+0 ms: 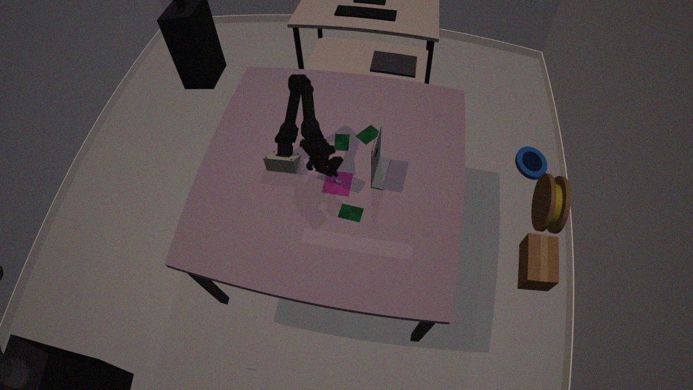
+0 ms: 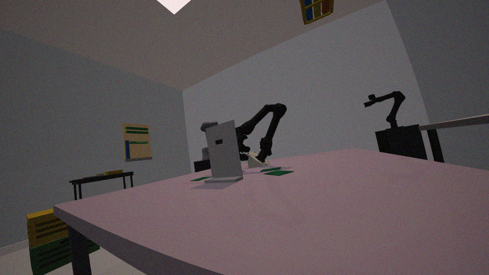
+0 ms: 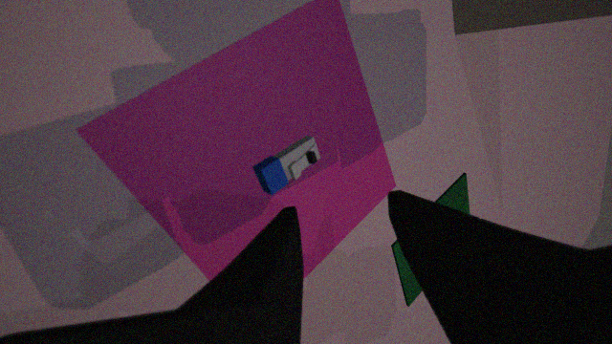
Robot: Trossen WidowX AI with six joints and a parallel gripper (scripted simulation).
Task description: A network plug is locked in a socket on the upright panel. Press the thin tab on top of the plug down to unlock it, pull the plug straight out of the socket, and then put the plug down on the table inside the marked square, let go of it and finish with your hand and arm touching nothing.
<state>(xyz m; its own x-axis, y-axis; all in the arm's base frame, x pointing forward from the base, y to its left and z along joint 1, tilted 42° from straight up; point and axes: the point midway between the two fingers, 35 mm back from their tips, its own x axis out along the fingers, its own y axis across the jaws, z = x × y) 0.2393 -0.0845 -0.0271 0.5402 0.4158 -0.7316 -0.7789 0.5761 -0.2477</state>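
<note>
The network plug [image 1: 337,182] [image 3: 290,161], grey with a blue end, lies on the magenta marked square [image 1: 342,189] [image 3: 229,96], inside its edges. Its thin tab faces sideways in the wrist view. My gripper [image 1: 337,170] [image 3: 342,210] is open, with nothing between its fingertips. In the wrist view the plug lies beyond the left fingertip, with a gap showing between them. The upright grey panel [image 1: 376,160] [image 2: 224,159] stands to the right of the square in the top view. Its socket opening [image 2: 218,141] shows no plug.
Green flat boards [image 1: 341,142] [image 1: 367,134] [image 1: 351,212] [image 2: 278,173] lie around the square on the pink table [image 1: 271,252] [image 2: 307,222]. One green board [image 3: 456,196] shows partly behind the right finger in the wrist view. The panel stands on a grey foot [image 2: 224,179].
</note>
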